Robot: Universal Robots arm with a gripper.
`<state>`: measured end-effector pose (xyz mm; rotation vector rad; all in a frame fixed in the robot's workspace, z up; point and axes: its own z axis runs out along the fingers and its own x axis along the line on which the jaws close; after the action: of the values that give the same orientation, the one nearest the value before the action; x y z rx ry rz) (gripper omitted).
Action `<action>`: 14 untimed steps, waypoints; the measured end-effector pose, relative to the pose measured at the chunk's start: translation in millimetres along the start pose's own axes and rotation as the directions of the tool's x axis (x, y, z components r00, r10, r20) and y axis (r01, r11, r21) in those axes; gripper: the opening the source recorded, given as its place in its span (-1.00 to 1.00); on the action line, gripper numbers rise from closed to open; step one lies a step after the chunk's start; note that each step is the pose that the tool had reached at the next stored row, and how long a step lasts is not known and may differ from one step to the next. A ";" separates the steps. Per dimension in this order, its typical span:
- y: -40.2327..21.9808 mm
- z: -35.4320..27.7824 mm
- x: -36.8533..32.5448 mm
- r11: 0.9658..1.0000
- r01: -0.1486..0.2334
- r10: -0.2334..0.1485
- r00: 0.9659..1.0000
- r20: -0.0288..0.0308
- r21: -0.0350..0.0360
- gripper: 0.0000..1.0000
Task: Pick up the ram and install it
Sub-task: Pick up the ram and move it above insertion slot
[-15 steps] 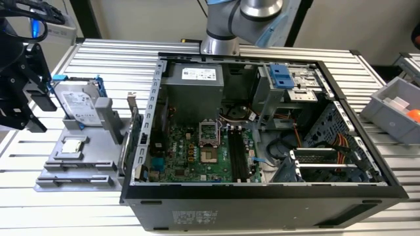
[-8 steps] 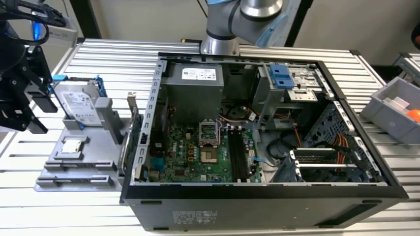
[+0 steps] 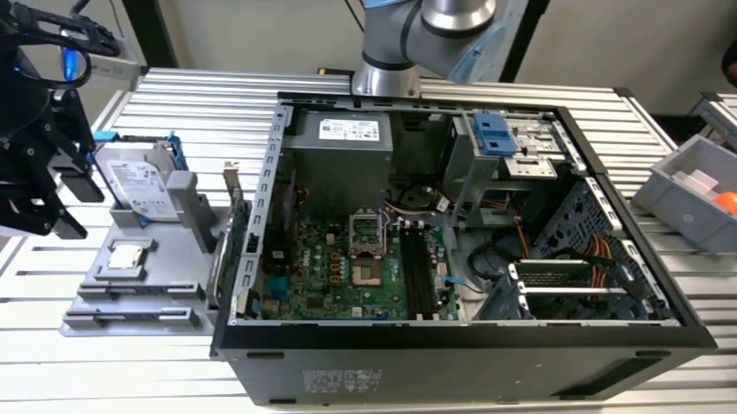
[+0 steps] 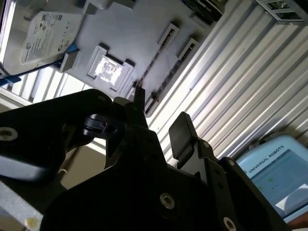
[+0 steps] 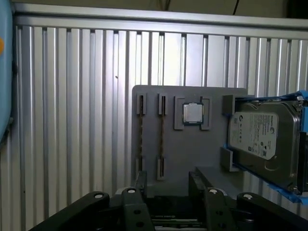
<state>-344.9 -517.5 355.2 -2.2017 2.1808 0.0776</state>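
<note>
Your gripper (image 5: 168, 185): jaws spread wide, empty, poised above the grey tray (image 5: 192, 149). Ram (image 5: 162, 139): seemingly two sticks on edge in the tray, beside the processor (image 5: 193, 113).

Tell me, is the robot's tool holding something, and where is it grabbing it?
Nothing. The tool is open and empty; the ram sticks sit untouched in the gray tray.
</note>
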 end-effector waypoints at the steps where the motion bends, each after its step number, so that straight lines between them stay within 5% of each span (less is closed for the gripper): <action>1: 0.0 0.8 0.1 1.000 0.000 0.000 1.000 0.000 0.000 1.00; 14: 0.0 11.7 0.8 1.000 0.000 0.000 1.000 -0.002 0.001 1.00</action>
<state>-344.9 -517.5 343.5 -2.2025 2.1814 0.0740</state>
